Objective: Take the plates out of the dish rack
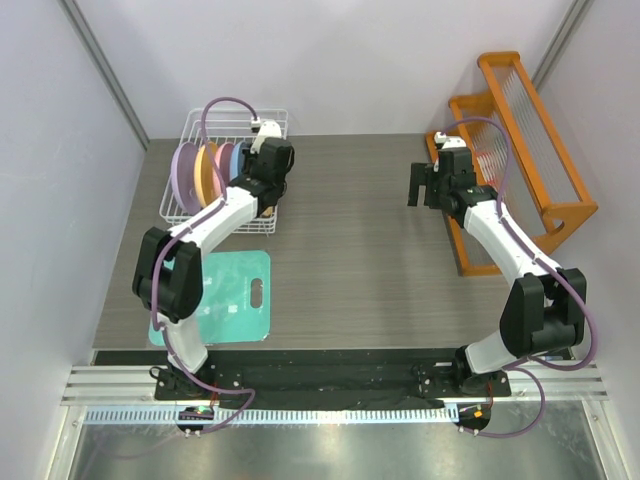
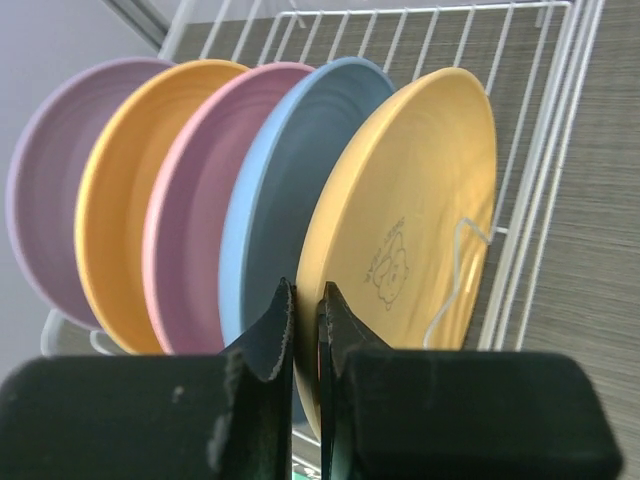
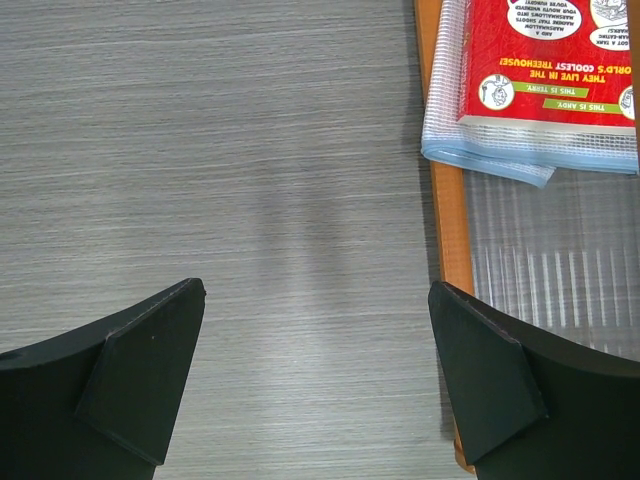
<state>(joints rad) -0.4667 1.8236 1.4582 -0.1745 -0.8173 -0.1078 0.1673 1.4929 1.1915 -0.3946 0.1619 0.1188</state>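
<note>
Five plates stand on edge in the white wire dish rack [image 2: 545, 150], from left to right: lavender [image 2: 55, 190], orange [image 2: 125, 220], pink [image 2: 195, 220], light blue [image 2: 285, 170] and yellow-orange [image 2: 420, 200]. My left gripper [image 2: 305, 290] is shut on the rim of the yellow-orange plate, one finger on each face. In the top view the rack [image 1: 225, 125] sits at the far left, and my left gripper [image 1: 263, 203] is at its right side. My right gripper [image 1: 424, 186] is open and empty over bare table [image 3: 318, 300].
A teal cutting mat [image 1: 225, 295] lies near the left arm's base. An orange wooden shelf rack [image 1: 520, 150] stands at the far right. In the right wrist view its edge [image 3: 450, 200] shows with a red printed book [image 3: 550, 60] on it.
</note>
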